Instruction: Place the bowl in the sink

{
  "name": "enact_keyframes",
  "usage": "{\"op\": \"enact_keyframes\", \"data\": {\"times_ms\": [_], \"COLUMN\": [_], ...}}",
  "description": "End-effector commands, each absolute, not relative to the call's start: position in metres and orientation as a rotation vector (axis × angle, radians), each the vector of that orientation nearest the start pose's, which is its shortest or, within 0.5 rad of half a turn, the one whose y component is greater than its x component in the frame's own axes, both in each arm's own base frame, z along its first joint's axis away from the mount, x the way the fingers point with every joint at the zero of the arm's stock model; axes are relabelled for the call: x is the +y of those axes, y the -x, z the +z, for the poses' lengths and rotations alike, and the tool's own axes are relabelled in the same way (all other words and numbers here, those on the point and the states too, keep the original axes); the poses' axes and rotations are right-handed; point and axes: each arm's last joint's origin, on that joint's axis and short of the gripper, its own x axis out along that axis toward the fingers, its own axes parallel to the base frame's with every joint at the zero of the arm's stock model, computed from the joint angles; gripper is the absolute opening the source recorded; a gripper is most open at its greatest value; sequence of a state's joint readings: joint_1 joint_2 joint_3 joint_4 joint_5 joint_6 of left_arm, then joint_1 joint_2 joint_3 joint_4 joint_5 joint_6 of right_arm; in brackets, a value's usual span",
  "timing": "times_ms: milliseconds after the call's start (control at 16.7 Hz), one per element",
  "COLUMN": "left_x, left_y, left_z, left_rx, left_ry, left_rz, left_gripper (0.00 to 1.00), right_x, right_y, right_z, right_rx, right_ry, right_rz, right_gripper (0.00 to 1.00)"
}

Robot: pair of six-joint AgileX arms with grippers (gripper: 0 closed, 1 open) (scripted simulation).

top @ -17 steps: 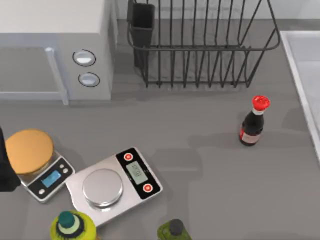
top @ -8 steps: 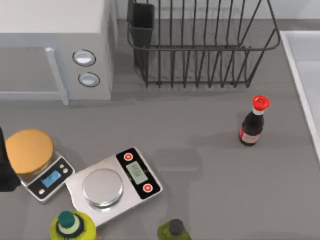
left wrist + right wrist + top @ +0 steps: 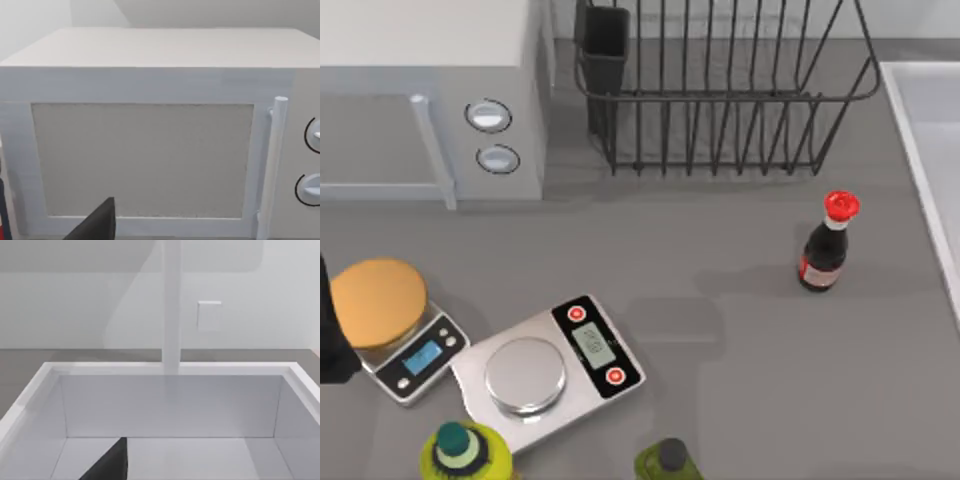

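Grey table [image 3: 740, 340] with sink [image 3: 930, 110] at its right edge.

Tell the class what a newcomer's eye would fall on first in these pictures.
Probably the red-capped dark bottle, standing alone right of centre, and the black wire dish rack at the back. Next the orange disc on the small scale at the left, beside the silver kitchen scale; the sink lies at the right edge.
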State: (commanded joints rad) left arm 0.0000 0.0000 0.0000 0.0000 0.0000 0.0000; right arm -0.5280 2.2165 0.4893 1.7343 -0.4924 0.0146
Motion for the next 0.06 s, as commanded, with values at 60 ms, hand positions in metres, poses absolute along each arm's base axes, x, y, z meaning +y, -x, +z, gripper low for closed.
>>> {"op": "enact_keyframes", "data": {"times_ms": [60], "left_x": [-0.0012], "left_y": [-0.1057], "left_z": [0.1600], "left_rx": [0.000], "left_ry": [0.000], "left_rz": [0.000], "left_gripper": [1.00], "right_x": [-0.1364], "right_y": [-0.2672], "right_z": [0.0590], "right_rx": [0.000], "right_ry": [0.000], "right_rz": [-0.010], "right_gripper": [1.00]}}
